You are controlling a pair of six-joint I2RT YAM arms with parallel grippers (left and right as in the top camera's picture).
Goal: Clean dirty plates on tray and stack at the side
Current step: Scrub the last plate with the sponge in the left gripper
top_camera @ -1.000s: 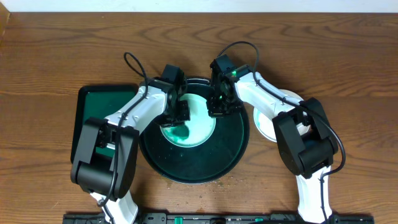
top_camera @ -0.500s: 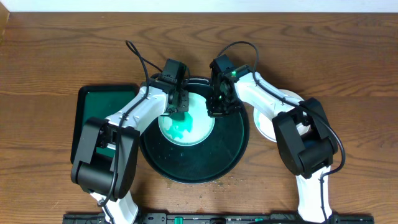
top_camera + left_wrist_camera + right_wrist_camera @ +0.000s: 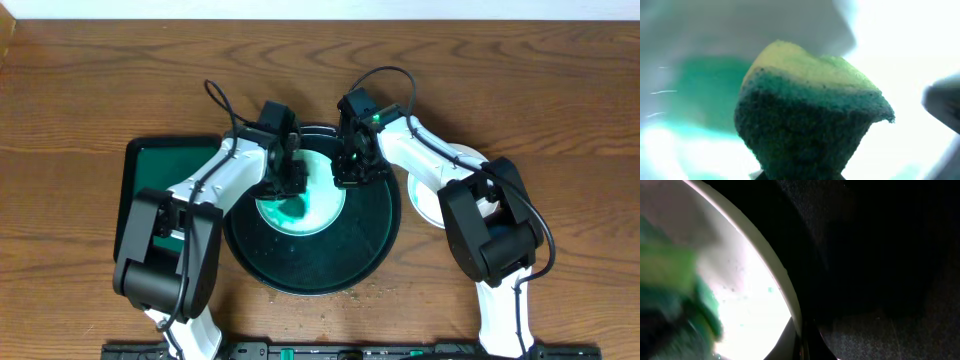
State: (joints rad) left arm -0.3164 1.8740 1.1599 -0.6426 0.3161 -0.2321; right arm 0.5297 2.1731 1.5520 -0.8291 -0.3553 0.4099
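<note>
The black round tray [image 3: 340, 250] sits mid-table. On it lies a pale plate [image 3: 318, 205] with a teal smear [image 3: 283, 211] on its left half. My left gripper [image 3: 287, 178] is shut on a yellow and green sponge [image 3: 810, 115], which presses on the plate's left part. My right gripper [image 3: 350, 173] is shut on the plate's right rim [image 3: 785, 287], which runs between its fingers in the right wrist view. White plates [image 3: 428, 205] lie on the table right of the tray, partly hidden by the right arm.
A dark green rectangular tray [image 3: 150, 180] lies left of the round tray, under the left arm. Small crumbs [image 3: 350, 290] dot the wood at the round tray's front edge.
My left gripper has moved the sponge toward the back of the plate and then forward again. The teal smear has changed shape. The right gripper has stayed in place.
</note>
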